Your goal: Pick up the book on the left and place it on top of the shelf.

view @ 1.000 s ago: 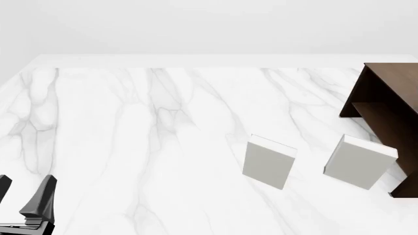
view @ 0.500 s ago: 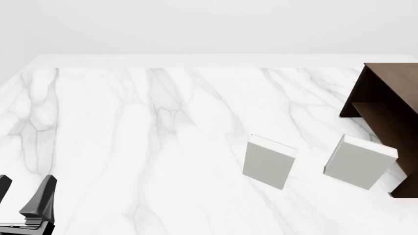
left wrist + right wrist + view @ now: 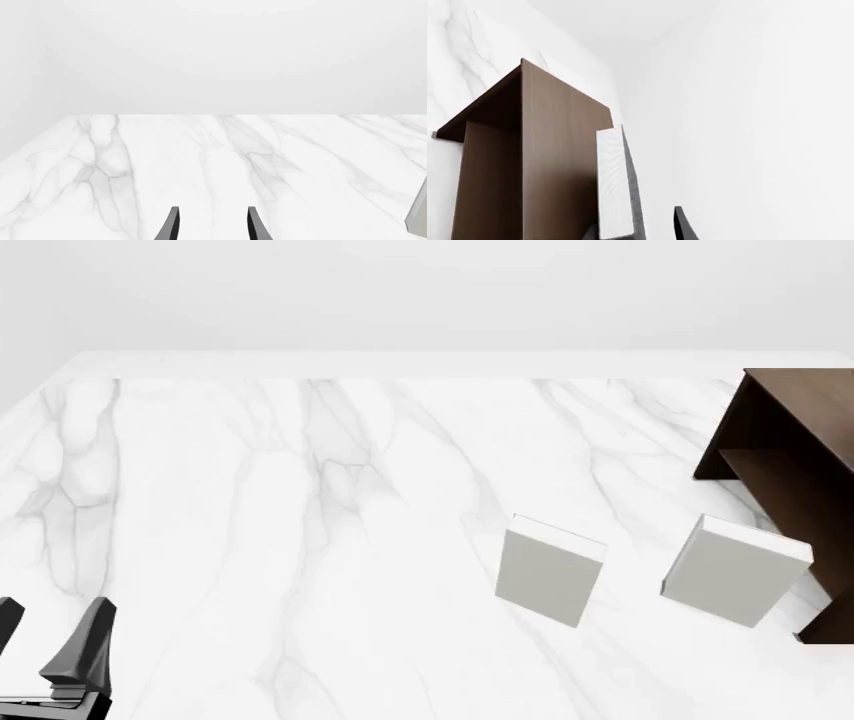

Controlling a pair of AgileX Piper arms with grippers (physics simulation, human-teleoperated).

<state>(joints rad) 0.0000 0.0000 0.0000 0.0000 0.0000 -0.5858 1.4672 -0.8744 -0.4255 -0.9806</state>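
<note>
Currently listed: shelf [image 3: 787, 465], dark brown wood, flat-topped, inner board bare, at right edge of the front view. Book [image 3: 616, 185], slim, dark cover, white page edges, lies against the shelf top, between the right gripper [image 3: 634, 231] fingers. Two pale grey books [image 3: 550, 568] [image 3: 734, 570] on veined marble table [image 3: 267, 500]. Left gripper [image 3: 212, 225] lower left, fingers spread, holding nothing.

On the table [image 3: 267, 490], right of centre: two thick books, upright and side by side, the left thick book [image 3: 547, 570] standing apart from the right thick book [image 3: 731, 572]. Just right of and behind the latter, at the table's right side: the shelf [image 3: 787, 440], running out of frame. At the near left corner, well apart from all these: the left gripper [image 3: 54, 610]. Through the right wrist camera: the book [image 3: 612, 185] flat against a broad face of the shelf, touching it; which face, impossible to tell.
</note>
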